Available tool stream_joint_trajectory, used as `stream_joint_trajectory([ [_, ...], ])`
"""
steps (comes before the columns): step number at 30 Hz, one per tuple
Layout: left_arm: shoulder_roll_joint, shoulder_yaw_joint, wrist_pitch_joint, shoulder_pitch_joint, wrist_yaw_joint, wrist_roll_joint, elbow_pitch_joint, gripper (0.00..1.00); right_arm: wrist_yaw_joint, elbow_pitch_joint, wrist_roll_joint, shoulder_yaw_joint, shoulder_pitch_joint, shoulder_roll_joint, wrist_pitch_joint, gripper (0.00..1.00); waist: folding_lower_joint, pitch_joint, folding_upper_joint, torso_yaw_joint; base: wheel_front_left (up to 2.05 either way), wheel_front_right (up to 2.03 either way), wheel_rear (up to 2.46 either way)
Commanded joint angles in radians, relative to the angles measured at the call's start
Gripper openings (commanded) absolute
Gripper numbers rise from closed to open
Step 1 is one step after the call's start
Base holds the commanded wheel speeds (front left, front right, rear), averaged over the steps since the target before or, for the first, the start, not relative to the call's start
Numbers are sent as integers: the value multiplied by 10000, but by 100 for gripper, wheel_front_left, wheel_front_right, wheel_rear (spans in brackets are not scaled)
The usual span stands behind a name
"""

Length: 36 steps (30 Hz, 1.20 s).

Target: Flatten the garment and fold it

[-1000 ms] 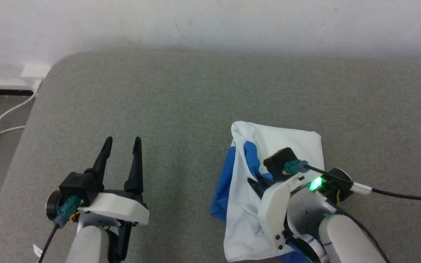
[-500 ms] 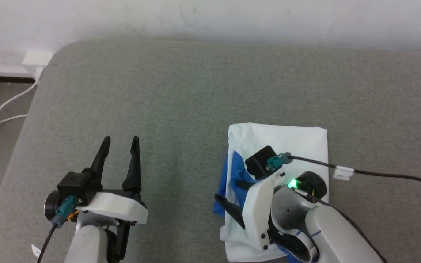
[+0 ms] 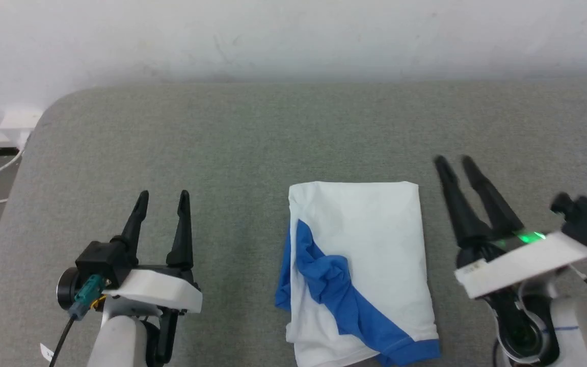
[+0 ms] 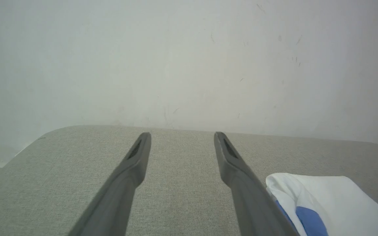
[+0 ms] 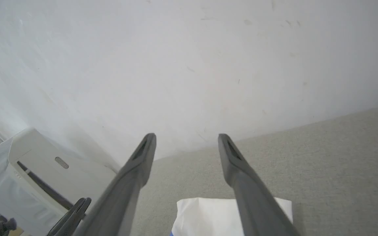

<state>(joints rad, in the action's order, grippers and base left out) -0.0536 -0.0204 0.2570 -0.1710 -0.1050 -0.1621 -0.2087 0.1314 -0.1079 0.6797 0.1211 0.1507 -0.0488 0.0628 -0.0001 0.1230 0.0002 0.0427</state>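
Grey surface (image 3: 222, 148) open around garment (image 3: 375, 229); left fingers (image 3: 134, 220), right fingers (image 3: 452, 201) spread beside its edges.

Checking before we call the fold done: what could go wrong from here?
1. The blue section lies bunched on top of the garment, so the fold may not stay flat.
2. Blue cloth pokes out past the left white edge; tidying it with the open left gripper or right gripper could drag the layers apart.
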Motion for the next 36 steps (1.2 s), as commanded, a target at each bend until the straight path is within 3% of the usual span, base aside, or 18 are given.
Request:
stream_joint_trajectory([
  [1,30,-33,47,62,-46,116,53,100,-7,345,-186,-377,-270,-14,-246,100,1,-86,-2,-137,0,0,0],
  [4,31,-47,47,72,-60,108,64,100,-7,1062,-906,-885,-555,-14,-271,100,1,-65,-2,-189,0,0,0],
  [9,31,-24,47,63,-86,110,46,100,-7,2301,-651,-1111,-690,-14,-179,100,1,0,-2,-169,0,0,0],
  [21,33,123,47,-58,-109,55,14,100,-7,5061,240,-393,-5,-14,1226,100,1,193,-2,187,0,0,0],
  [26,33,107,47,-37,-111,49,-16,100,-7,5857,87,-161,202,-14,2035,100,1,188,-2,251,0,0,0],
  [27,33,108,47,-34,-109,45,-19,100,-7,5933,96,-143,250,-14,2142,84,1,182,-2,253,0,0,0],
  [28,33,108,47,-24,-99,38,-21,100,-7,6001,137,-122,292,-14,2244,44,1,175,-2,248,0,0,0],
  [29,33,110,47,-14,-88,33,-22,100,-7,6054,167,-97,334,-14,2330,34,1,169,-2,238,0,0,0],
  [30,33,120,47,-8,-74,28,-18,100,-7,6089,177,-82,378,-14,2388,6,1,165,-2,225,0,0,0],
  [31,33,135,47,-6,-59,23,-12,100,-7,6118,109,-62,428,-14,2455,0,1,162,-2,208,0,0,0],
  [36,33,130,47,29,-16,20,49,100,-7,5913,-617,39,743,-14,2673,0,1,166,-2,-22,0,0,0],
])
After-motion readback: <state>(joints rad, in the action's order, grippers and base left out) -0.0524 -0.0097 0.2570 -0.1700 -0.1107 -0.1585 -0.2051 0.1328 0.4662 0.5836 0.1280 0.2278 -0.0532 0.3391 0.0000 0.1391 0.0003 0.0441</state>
